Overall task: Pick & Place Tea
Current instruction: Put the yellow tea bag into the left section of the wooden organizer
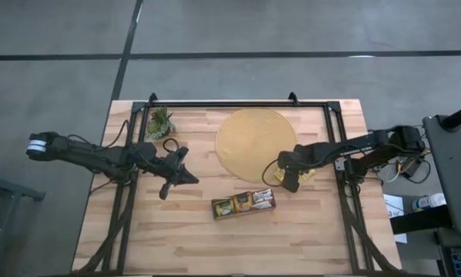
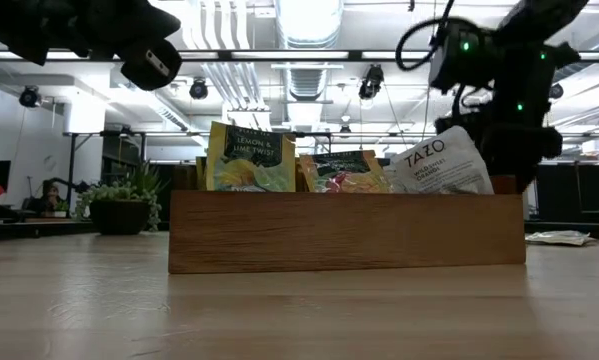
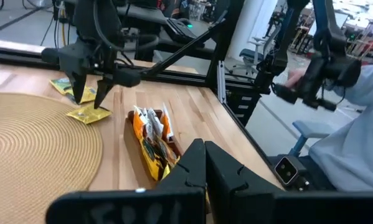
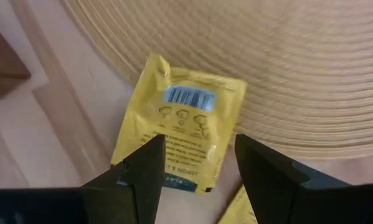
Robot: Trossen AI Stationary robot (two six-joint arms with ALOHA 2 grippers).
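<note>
A yellow tea sachet [image 4: 183, 124] lies flat, its far part on the rim of the round woven mat [image 1: 255, 142] and its near part on the wood. My right gripper [image 4: 198, 162] points down just above it, open, one finger on either side of its near edge; it also shows in the left wrist view [image 3: 89, 93]. One more yellow sachet lies close by. The brown tray [image 1: 243, 204] holds several sachets standing on edge [image 2: 249, 158]. My left gripper [image 1: 185, 175] hangs shut over the table's left half, holding nothing.
A small green plant [image 1: 160, 121] stands at the far left of the table. A black frame [image 1: 238, 104] runs along the far and side edges. A person in grey sits beyond the front edge. Bare wood lies near the front edge [image 1: 215, 246].
</note>
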